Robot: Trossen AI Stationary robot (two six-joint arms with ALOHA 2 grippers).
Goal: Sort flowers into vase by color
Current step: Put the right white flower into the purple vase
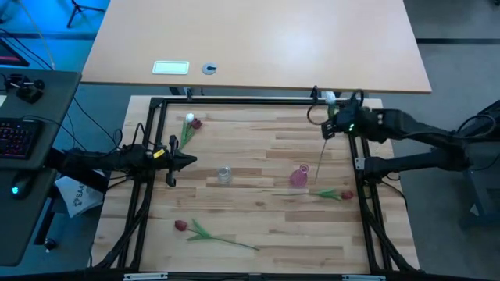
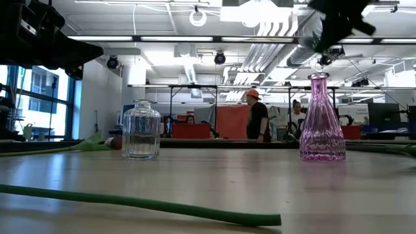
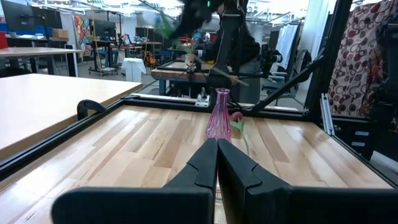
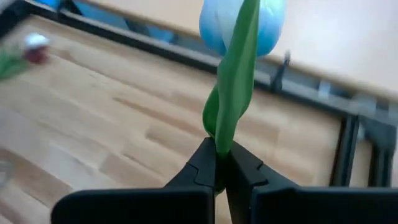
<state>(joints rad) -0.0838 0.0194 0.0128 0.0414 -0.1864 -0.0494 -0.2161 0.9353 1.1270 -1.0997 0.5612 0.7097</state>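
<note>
One white tulip [image 4: 242, 25] pinched tight in right gripper [image 4: 219, 163], stem dangling toward pink vase [image 1: 299, 176] below. Next: lower stem into neck. Left gripper [image 3: 217, 163] closed, empty, waiting.

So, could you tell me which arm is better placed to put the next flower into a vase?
The right: its gripper already holds a white tulip near the pink vase. The left gripper is shut and holds nothing.
</note>
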